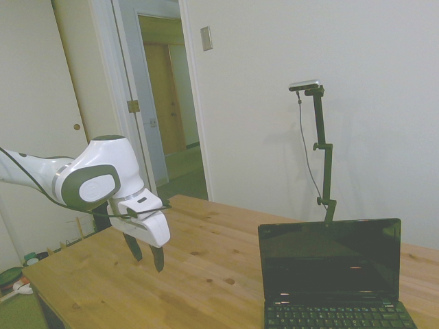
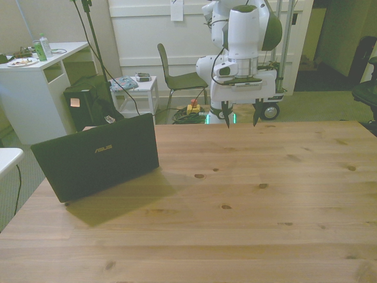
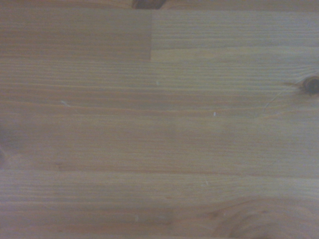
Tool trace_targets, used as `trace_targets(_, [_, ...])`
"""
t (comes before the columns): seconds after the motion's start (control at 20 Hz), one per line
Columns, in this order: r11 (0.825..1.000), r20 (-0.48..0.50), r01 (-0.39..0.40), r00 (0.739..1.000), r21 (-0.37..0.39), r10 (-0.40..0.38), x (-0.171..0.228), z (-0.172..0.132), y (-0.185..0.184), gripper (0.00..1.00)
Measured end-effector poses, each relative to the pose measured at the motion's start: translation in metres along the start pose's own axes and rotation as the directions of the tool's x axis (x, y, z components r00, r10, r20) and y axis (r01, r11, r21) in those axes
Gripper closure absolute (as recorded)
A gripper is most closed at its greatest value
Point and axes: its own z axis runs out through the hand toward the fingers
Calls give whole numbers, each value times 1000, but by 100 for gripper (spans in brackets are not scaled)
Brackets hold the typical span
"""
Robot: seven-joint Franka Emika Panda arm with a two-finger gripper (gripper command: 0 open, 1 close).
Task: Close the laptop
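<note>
A white Franka arm [image 1: 89, 179] with rounded glossy shells and grey joint caps was seen. A thin black cable was looped along the wrist. A boxy white gripper [image 2: 241, 115] with a slotted plate was mounted below. Two short dark tapered fingers [image 1: 158, 258] were fitted under it.

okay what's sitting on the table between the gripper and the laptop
Nothing. In the front view, only bare wooden table lies between the open gripper and the open laptop; the side view agrees.
</note>
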Motion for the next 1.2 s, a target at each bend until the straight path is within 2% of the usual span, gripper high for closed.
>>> trace_targets(0.2, [1000, -9, 0, 1000, 6, 0, 2, -3, -2, 0])
trace_targets(0.45, [997, -47, -43, 998, 57, 46, 24, -35, -5, 0])
trace_targets(0.8, [975, -66, -169, 981, 141, 180, 115, -121, 2, 0])
trace_targets(1.2, [953, -46, -259, 962, 156, 269, 230, -143, -28, 0])
